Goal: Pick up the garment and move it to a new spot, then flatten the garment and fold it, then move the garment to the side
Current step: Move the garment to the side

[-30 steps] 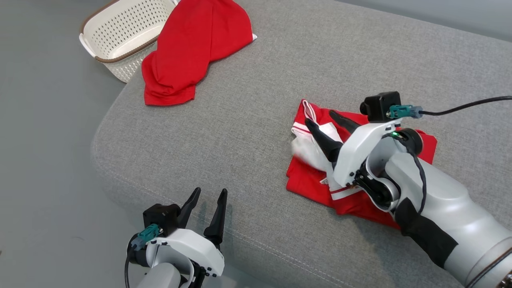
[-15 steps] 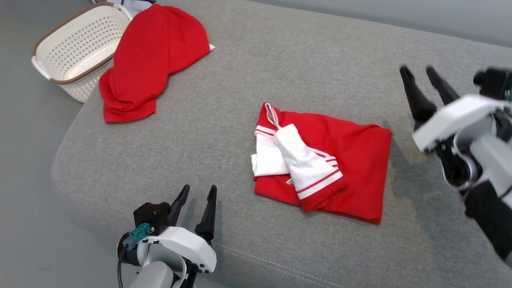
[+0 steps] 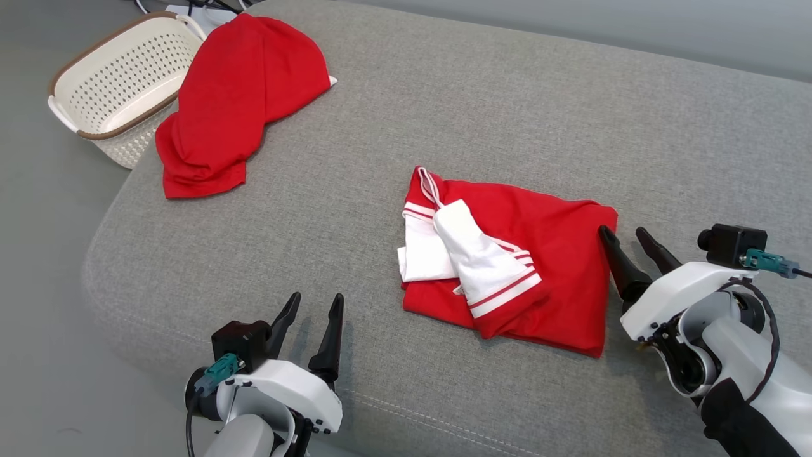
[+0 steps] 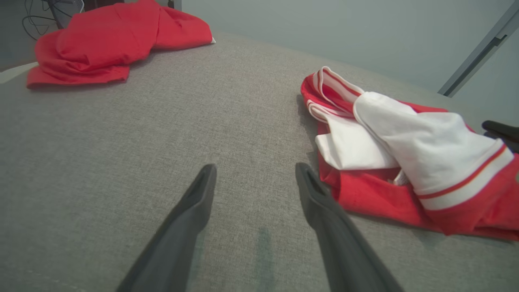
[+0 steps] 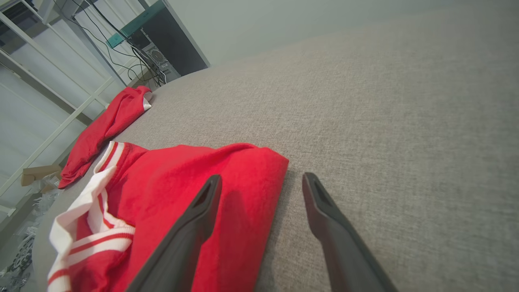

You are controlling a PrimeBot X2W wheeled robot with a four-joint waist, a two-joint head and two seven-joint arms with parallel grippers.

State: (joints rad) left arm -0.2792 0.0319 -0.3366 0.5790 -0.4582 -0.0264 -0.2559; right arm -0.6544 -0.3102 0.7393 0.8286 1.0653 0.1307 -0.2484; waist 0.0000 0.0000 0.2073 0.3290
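A grey fabric cushion [image 3: 507,95] on grey floor [image 3: 38,254], pale wall [image 4: 324,28] behind.

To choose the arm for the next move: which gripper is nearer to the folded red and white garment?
Right. The right gripper is at the folded garment, one finger over its right edge; the left gripper is apart, off its front left corner.

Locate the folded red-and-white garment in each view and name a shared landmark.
Head view: folded garment, centre-right on the grey cushion.
Left wrist view: right side.
Right wrist view: lower left.
Shared landmark: the loose red garment lying farther away.
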